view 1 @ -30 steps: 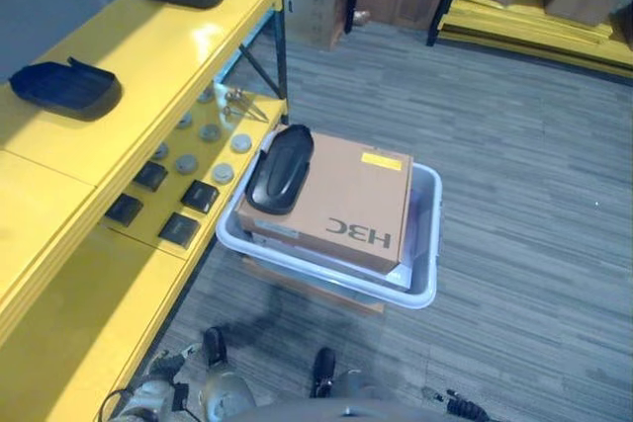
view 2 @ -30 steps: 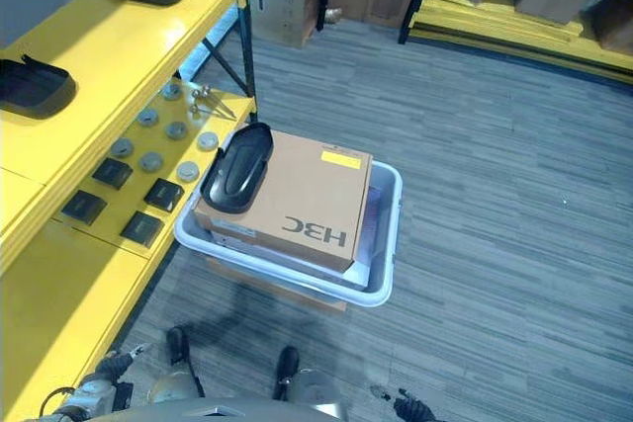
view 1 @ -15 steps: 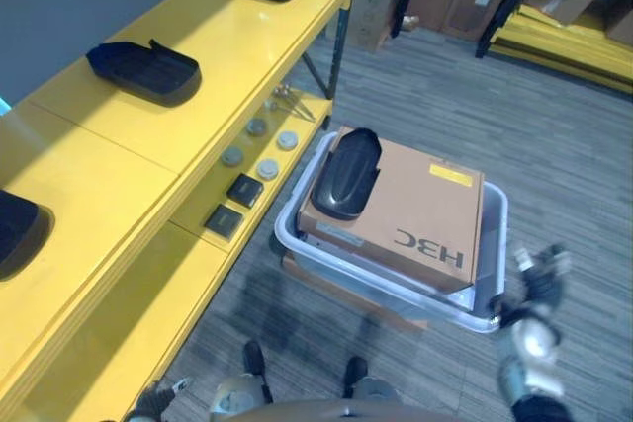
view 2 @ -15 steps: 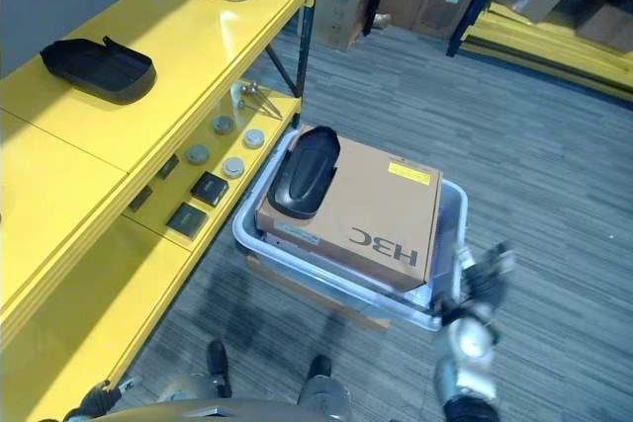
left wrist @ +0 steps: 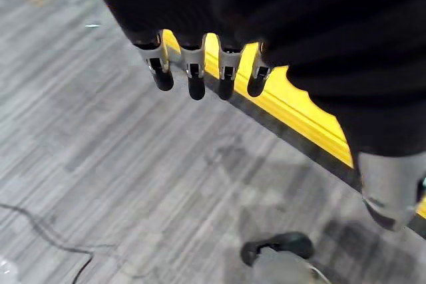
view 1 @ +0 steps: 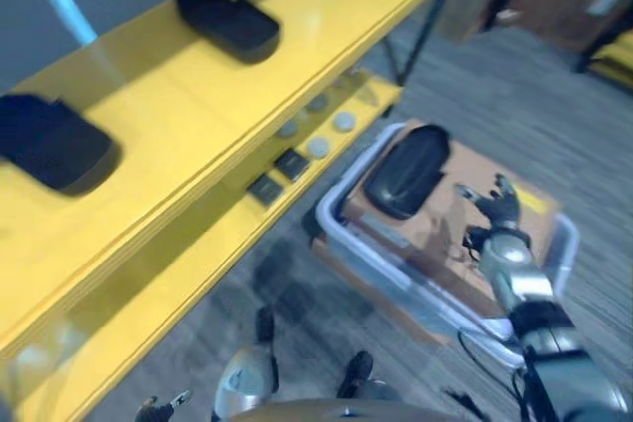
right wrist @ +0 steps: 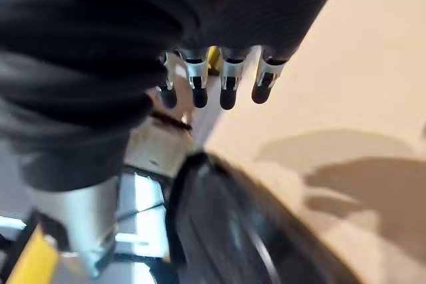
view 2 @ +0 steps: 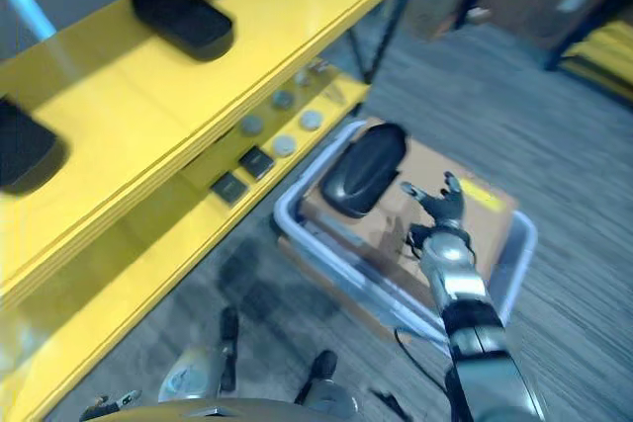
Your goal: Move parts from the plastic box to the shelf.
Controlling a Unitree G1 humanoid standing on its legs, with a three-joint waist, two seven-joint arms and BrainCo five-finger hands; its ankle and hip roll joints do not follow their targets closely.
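Fingers of the right hand [view 1: 497, 207] were spread above the cardboard box [view 1: 450, 224], beside the black part [view 1: 406, 171]; any print was unreadable. Left hand [left wrist: 200, 74] hung relaxed.

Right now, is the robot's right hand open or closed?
Open. The right hand hangs over the brown cardboard box with its fingers spread and straight, holding nothing; the long black plastic part lies on the box beside it.

No legible txt anywhere.
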